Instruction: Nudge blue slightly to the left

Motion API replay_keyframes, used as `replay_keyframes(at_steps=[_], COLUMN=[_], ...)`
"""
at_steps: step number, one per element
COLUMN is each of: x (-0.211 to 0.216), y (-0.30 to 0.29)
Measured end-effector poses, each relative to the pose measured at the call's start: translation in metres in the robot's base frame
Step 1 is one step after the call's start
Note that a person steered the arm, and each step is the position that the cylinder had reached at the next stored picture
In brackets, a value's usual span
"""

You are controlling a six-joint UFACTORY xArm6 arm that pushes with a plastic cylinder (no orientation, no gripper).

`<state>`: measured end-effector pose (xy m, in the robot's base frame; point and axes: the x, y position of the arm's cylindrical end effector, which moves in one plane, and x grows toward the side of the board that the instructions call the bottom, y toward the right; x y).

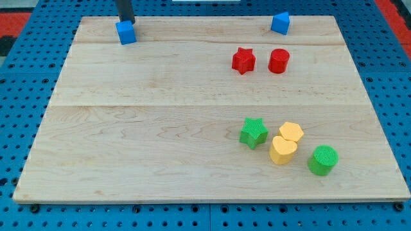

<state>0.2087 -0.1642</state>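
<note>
Nearest on the wooden tabletop (pixel 160 147), toward the right, sits a cluster: a green cylinder (pixel 322 160), a yellow heart-like block (pixel 282 150), a yellow hexagon (pixel 291 132) touching it, and a green star (pixel 254 133) just to their left. Farther back on the right stand a red star (pixel 243 60) and a red cylinder (pixel 279 61), close together but apart.

At the far edge there are two blue blocks. A blue cube (pixel 126 32) sits at the far left, and a blue angular block (pixel 280 23) at the far right, well apart from it. The dark rod comes down at the far left, and my tip (pixel 126 22) seems to end right behind the blue cube, touching or nearly so; the cube hides the very end, so contact is hard to confirm. The tool has nothing to clench or release, being a plain rod that only pushes.

Judging from this placement, the blue cube is the one to be nudged. The tip stands behind it rather than on its right side, so the leftward nudge looks not yet properly set up; the tip would need to come round to the cube's right face first.
</note>
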Motion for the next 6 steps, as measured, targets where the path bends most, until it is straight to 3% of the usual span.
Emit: replay_keyframes(at_steps=[1, 2, 3, 4, 5, 6], x=[0.004, 0.029, 0.029, 0.029, 0.025, 0.024], y=[0.061, 0.068, -0.015, -0.030, 0.018, 0.119])
